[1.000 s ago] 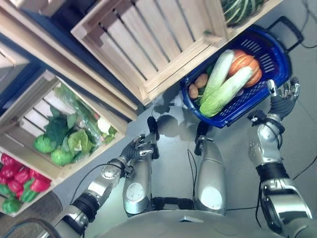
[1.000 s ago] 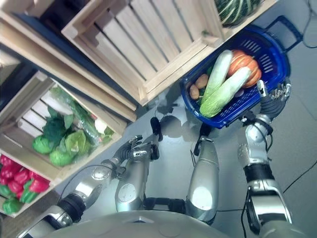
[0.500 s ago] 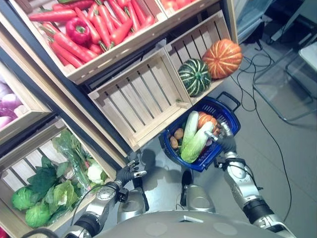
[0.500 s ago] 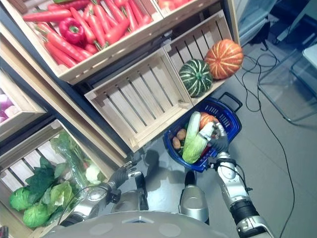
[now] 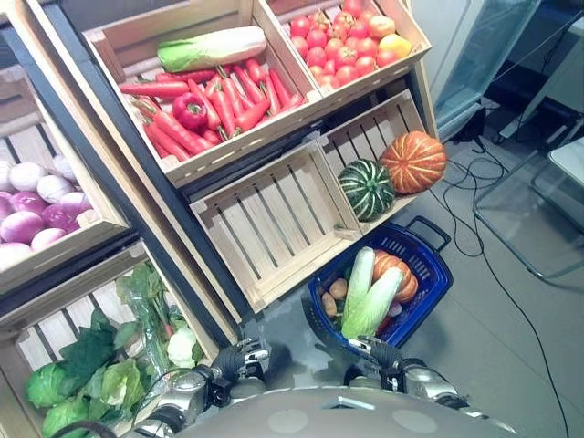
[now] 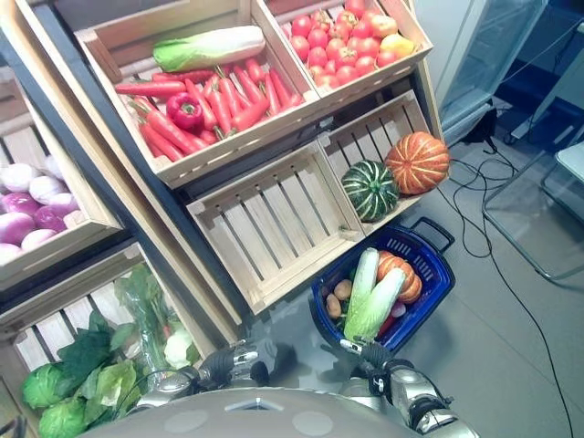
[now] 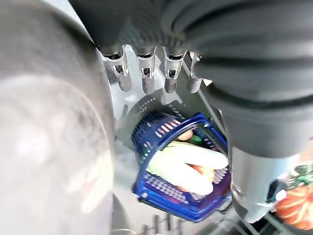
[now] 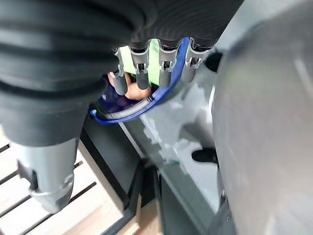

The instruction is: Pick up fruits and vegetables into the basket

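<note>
The whole view has swung up since half a second ago (the camera, not the goods), and the right hand (image 6: 376, 354), which was up against the basket's rim, now sits lower, just short of the near edge of the blue basket (image 5: 436, 294). Its fingers (image 8: 141, 72) hang straight and loose, holding nothing. The basket stands on the grey floor (image 5: 474, 347) in front of the shelves, and it carries two long pale-green cabbages (image 5: 369, 292) lying side by side, a small orange pumpkin (image 5: 398, 272) beside them and a couple of brown potatoes (image 5: 336, 294) at the near end. The left hand (image 5: 239, 359) is low by the bottom crate, fingers (image 7: 146, 78) straight, empty too. Just behind the basket, a crate holds a striped green squash (image 5: 365, 188) and an orange pumpkin (image 5: 414, 161); next to it is a bare slatted crate (image 5: 274, 224). Higher up are carrots with a red pepper (image 5: 190, 111) and a cabbage (image 5: 213, 47), then tomatoes (image 5: 345, 40). Off left, onions (image 5: 36, 201) and leafy greens (image 5: 91, 374).
</note>
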Available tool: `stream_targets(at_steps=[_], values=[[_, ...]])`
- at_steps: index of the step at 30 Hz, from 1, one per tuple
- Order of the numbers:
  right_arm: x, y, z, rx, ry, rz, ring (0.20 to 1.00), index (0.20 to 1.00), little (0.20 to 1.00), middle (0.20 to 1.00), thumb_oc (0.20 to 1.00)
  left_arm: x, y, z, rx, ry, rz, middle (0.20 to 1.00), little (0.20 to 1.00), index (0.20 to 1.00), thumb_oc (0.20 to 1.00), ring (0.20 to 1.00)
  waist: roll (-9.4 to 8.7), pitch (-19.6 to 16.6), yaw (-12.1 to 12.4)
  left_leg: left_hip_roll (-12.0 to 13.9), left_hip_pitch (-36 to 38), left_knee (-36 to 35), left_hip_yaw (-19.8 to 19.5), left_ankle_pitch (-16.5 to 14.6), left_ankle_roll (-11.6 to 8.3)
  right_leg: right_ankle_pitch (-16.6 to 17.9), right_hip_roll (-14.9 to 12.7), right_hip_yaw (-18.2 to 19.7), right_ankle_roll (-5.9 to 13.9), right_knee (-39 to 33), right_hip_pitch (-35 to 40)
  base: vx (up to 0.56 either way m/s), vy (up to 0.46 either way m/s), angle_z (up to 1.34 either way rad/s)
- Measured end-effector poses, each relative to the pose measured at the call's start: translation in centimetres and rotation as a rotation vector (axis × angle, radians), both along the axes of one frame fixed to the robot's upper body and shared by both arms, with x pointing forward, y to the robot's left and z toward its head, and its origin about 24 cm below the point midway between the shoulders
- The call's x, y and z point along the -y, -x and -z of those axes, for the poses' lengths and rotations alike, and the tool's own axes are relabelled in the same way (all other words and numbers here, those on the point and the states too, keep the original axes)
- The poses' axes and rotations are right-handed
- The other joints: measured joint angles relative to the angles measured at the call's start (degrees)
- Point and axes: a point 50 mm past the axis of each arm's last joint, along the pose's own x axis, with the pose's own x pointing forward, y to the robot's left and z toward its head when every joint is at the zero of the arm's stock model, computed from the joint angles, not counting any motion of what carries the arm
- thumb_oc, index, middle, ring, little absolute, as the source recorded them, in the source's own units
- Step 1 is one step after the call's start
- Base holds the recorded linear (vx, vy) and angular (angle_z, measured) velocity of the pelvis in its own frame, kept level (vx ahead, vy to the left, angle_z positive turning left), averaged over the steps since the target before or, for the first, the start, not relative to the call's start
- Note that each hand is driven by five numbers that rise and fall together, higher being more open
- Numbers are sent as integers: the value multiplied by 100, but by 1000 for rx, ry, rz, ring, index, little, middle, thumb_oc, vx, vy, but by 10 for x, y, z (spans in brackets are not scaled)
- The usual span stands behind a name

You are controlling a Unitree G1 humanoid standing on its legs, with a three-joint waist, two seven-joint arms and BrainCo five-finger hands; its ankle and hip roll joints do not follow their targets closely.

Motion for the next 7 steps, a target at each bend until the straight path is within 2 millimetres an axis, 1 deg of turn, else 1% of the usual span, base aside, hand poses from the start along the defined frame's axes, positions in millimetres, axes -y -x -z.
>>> stream_targets(at_steps=[3, 7], values=[[4, 5, 1, -32, -13, -9, 1000, 1000, 1000, 1000, 1000, 3, 4, 2, -29, 14, -6, 1000, 1000, 1000, 1000, 1000, 77, -122, 10, -1, 11, 3, -6, -3, 2, 1, 1, -2, 1, -8, 13, 13, 5, 1], [5, 6, 1, -35, -28, -25, 1000, 1000, 1000, 1000, 1000, 2, 8, 5, -100, 41, -38, 1000, 1000, 1000, 1000, 1000, 85, -179, 13, -6, 68, 22, -51, 10, -35, 48, 22, -30, -10, -96, 139, 30, -2, 2]])
